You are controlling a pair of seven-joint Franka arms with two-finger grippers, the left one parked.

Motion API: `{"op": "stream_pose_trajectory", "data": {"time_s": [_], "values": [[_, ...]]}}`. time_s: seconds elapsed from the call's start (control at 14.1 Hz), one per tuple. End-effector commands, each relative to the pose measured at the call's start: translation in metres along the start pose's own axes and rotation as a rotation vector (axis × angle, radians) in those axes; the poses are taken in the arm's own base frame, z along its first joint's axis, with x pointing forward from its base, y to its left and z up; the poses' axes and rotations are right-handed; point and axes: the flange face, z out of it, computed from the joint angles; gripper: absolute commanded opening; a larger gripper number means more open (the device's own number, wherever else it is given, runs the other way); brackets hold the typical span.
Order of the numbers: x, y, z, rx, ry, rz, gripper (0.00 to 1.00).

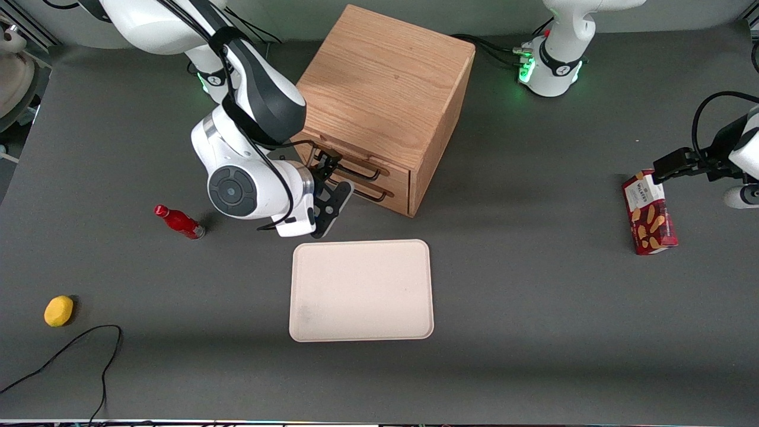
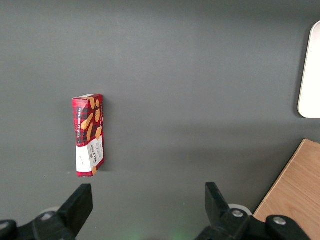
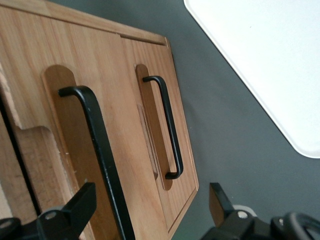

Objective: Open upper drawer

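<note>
Right wrist view: fingers spread wide around the top handle, nothing gripped yet

Gripper (image 3: 150, 194) is nosed right up to the cabinet (image 1: 385, 77) front, and the upper drawer (image 3: 107, 75) looks flush with it, not pulled out. Its black bar handle (image 3: 97, 145) runs along the drawer front and passes through the gap between the two open fingers (image 3: 80, 205), closer to one of them, so they straddle it crosswise to its long axis. I'd say next is close on the bar, then pull straight away from the cabinet. Lower drawer handle (image 3: 170, 130) sits outside the gap, good. In the front view the gripper (image 1: 326, 163) is upper middle of the frame, tray (image 1: 362, 332) on the bench nearer the camera.
</note>
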Motion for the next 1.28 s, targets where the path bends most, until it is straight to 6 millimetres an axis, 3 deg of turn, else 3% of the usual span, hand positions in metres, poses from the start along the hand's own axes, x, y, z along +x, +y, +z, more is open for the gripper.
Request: {"op": "stream_pose_trajectory", "data": {"time_s": [0.0,0.43,1.21], "values": [[-0.006,-0.009,0.008,0.012,-0.011,-0.03,1.0],[-0.021,-0.023,0.021,-0.013,0.0,-0.04,1.0],[-0.005,-0.017,0.035,-0.038,0.049,-0.106,1.0]]}}
